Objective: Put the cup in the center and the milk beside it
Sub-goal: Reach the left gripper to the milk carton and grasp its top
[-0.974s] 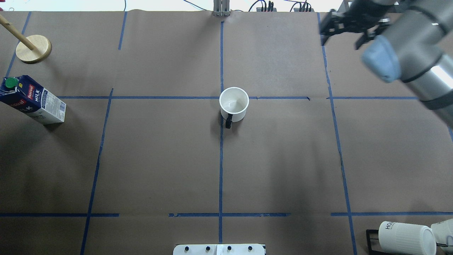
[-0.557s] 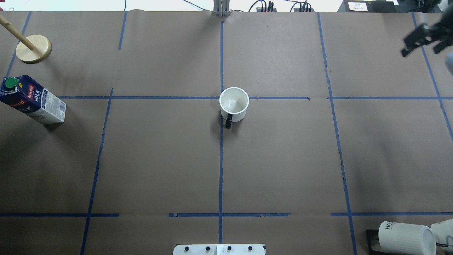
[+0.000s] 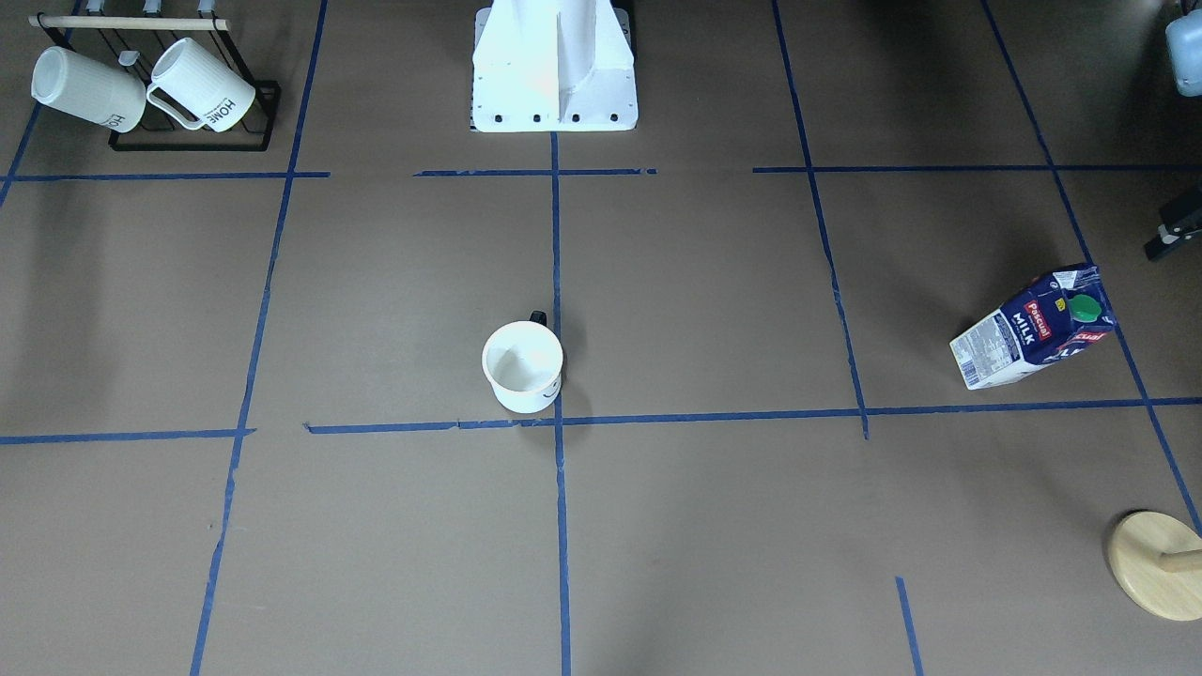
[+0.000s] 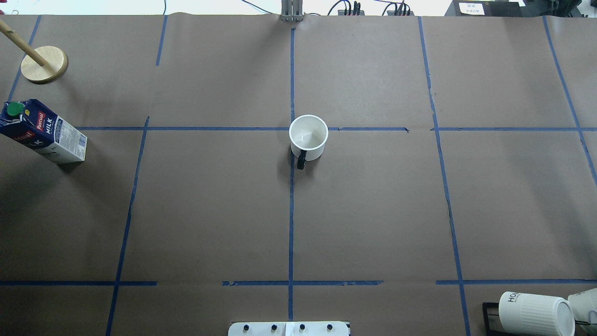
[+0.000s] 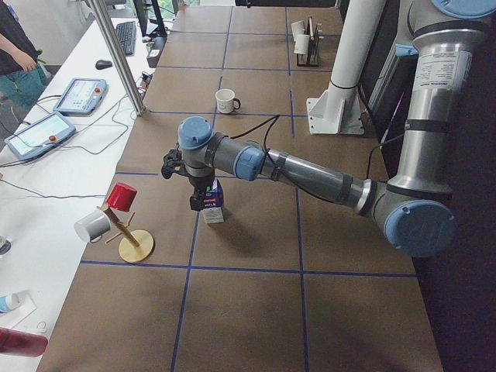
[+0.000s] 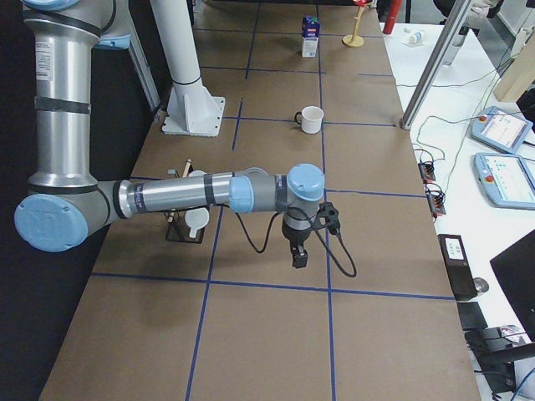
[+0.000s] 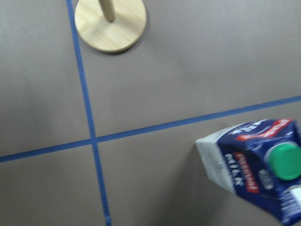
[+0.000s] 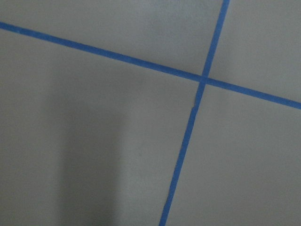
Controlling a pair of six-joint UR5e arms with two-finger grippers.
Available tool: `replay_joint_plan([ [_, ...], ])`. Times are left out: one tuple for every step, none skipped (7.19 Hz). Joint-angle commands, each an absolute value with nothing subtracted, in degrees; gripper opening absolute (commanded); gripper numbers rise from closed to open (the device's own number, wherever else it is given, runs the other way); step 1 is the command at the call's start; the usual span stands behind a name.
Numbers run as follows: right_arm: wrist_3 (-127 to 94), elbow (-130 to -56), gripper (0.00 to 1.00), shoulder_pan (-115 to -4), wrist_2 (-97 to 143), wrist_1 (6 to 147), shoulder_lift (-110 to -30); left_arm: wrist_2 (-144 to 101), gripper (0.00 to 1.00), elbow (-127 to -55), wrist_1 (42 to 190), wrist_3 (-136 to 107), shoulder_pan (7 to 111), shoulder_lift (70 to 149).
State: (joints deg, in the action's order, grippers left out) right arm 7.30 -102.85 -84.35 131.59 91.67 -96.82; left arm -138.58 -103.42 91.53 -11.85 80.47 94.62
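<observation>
The white cup (image 4: 308, 137) stands upright right beside the center (image 4: 292, 129), the crossing of blue tape lines, with its black handle toward the robot; it also shows in the front view (image 3: 522, 366). The milk (image 4: 44, 133) stands at the table's far left and shows in the front view (image 3: 1033, 340) and the left wrist view (image 7: 256, 167). My left gripper (image 5: 199, 203) hovers close by the milk; it is open. My right gripper (image 6: 298, 259) hangs over bare table at the right end; it is open.
A wooden stand (image 4: 44, 64) is behind the milk at the far left. A black rack (image 3: 188, 141) with two ribbed HOME mugs sits at the near right corner. The white robot base (image 3: 554, 66) stands at the near middle edge.
The right arm and gripper have swung rightward out of the overhead view. The cup and milk have not moved.
</observation>
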Motion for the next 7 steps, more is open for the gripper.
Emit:
replay_joint_plan([
  [0.7,-104.2,1.0,-84.6,131.7,85.8,-101.1,-137.9,1.0,-103.8,92.1,-20.4,77.3,95.6],
  [0.2,-104.2,1.0,-84.6,131.7,85.5,-100.9,-137.4,1.0,-103.9,92.1,-23.3,76.4,95.8],
  [0.1,-104.2,1.0,-84.6,131.8,85.5,-100.9,-137.2,1.0,-103.5,92.1,-28.3,74.3,97.4],
  [0.0,-104.2,1.0,-84.6,132.0,85.6,-100.9,-135.0,1.0,-102.8,92.2,-29.9,73.0,97.7],
  [0.0,-104.2,1.0,-84.6,132.4,85.6,-100.9,-134.7,1.0,-102.1,92.3,-32.4,71.8,98.6],
  [0.0,-104.1,1.0,-84.6,132.5,85.6,-100.9,-134.6,1.0,-100.8,92.3,-32.8,71.3,99.3],
  [0.0,-104.1,1.0,-84.6,132.5,85.6,-100.9,-134.5,1.0,-99.7,92.5,-32.5,71.2,99.3],
])
